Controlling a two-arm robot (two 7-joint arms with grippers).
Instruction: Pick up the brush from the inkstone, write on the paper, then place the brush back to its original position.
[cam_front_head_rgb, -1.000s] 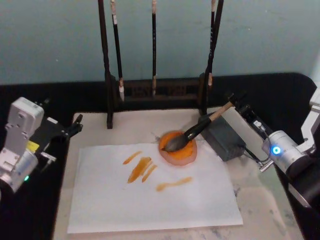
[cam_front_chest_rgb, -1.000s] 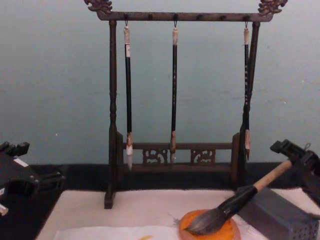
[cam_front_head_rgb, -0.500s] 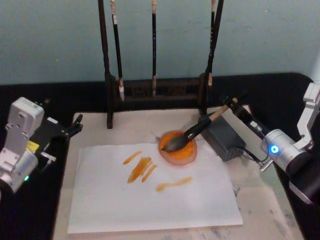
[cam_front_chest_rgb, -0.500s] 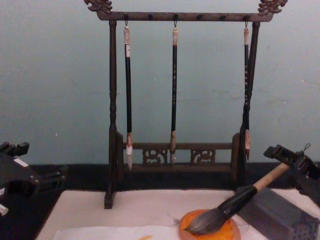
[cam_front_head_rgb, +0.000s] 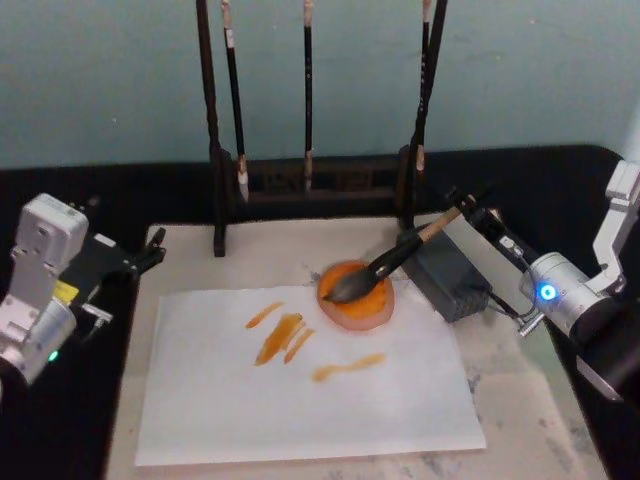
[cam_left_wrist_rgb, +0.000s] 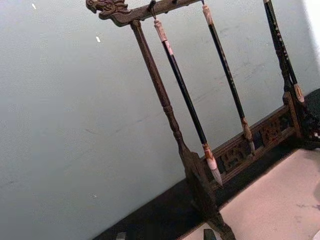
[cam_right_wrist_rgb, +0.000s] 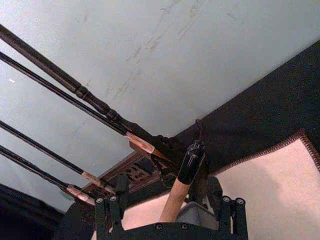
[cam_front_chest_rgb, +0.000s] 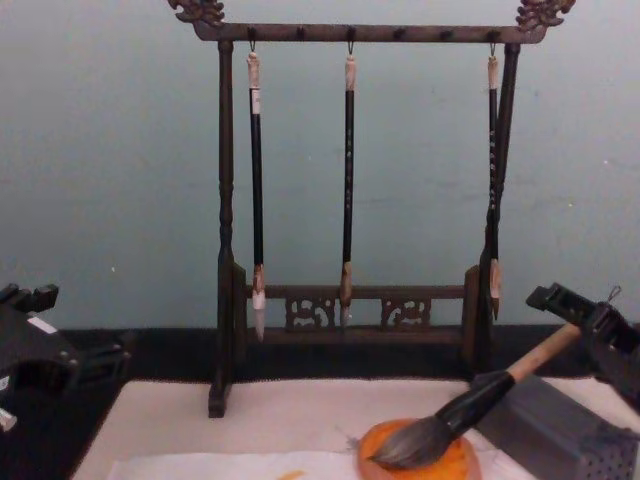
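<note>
Straddling brush (cam_right_wrist_rgb: 176, 190) handle, right tool (cam_right_wrist_rgb: 169, 201) gapes, empty (wrist view); head view: bristles in inkstone (cam_front_head_rgb: 362, 314); left tool (cam_front_head_rgb: 152, 255) parked leftward.

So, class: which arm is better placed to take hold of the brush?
Right. The right gripper straddles the end of the brush handle, jaws open. The left gripper sits off the left side of the paper.

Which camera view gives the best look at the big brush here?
The head view: the whole brush shows, bristles in the orange inkstone, handle over the grey block. The chest view gives it side-on; the right wrist view its handle end inside the open right pincer.
</note>
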